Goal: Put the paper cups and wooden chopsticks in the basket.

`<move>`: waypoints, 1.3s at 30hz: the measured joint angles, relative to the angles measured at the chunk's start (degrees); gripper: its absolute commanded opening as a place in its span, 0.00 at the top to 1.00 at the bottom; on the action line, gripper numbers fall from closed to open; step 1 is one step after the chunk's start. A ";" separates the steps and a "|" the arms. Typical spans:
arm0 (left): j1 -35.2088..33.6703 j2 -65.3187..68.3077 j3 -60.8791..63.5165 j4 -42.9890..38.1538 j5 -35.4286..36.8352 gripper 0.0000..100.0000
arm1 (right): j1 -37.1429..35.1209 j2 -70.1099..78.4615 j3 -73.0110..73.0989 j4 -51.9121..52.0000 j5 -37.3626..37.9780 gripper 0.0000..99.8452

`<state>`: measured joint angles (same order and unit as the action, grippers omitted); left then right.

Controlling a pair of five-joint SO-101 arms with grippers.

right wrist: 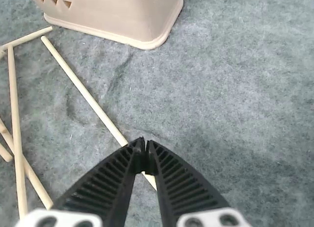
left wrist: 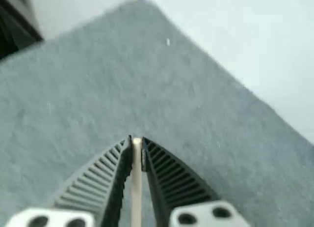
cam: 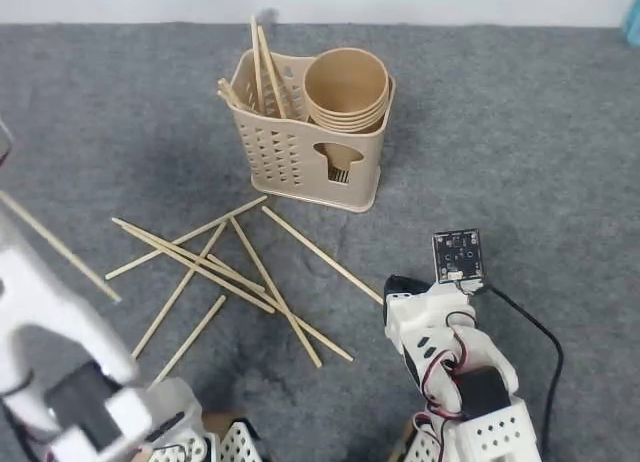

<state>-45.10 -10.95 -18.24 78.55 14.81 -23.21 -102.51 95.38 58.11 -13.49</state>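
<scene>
A beige slotted basket (cam: 290, 167) stands at the back middle of the grey carpet. It holds stacked paper cups (cam: 345, 82) and several upright wooden chopsticks (cam: 262, 67). Several more chopsticks (cam: 200, 267) lie scattered in front of it. My left gripper (left wrist: 136, 141) is shut on one chopstick (left wrist: 136, 187), which shows as a long stick (cam: 60, 247) slanting at the far left. My right gripper (right wrist: 143, 143) is shut and hovers over the near end of a loose chopstick (right wrist: 83, 92), in front of the basket (right wrist: 122, 15). In the high view the right gripper (cam: 398, 285) is at the lower right.
Grey carpet covers the whole table, with bare room to the right of the basket and behind it. The right arm's cable (cam: 545, 347) trails along the lower right. The white arm bodies take up the near left and near right corners.
</scene>
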 measured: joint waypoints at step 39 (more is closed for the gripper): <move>40.79 -58.20 62.77 -92.48 -9.23 0.99 | 0.00 0.00 0.00 0.00 0.00 0.99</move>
<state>-4.31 -69.14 44.53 -13.93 5.58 -23.21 -102.51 95.38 58.11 -13.49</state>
